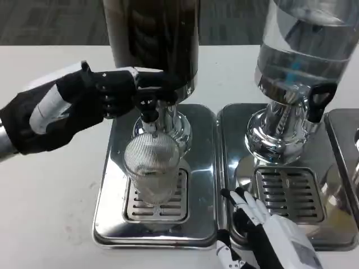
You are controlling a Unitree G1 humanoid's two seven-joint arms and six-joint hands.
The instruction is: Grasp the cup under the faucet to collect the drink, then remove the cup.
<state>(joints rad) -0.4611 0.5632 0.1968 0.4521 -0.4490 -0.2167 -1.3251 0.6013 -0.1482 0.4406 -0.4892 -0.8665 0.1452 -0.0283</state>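
Observation:
A clear ribbed cup (pixel 151 168) stands upright on the drip grate (pixel 168 208) of the left dispenser, right under its black faucet (pixel 148 115). My left hand (pixel 84 106), black on this side, reaches in from the left at faucet height; its fingertips (pixel 160 84) lie on the black tap lever above the cup. The hand does not touch the cup. My right hand (pixel 263 232) rests low at the front edge, between the two steel trays, fingers apart and holding nothing, to the right of the cup.
The dark-drink dispenser (pixel 151 39) sits on the left steel tray (pixel 112 218). A clear-liquid dispenser (pixel 303 50) with its own black tap (pixel 317 101) and tray (pixel 336 235) stands on the right. White table surface (pixel 45 196) lies to the left.

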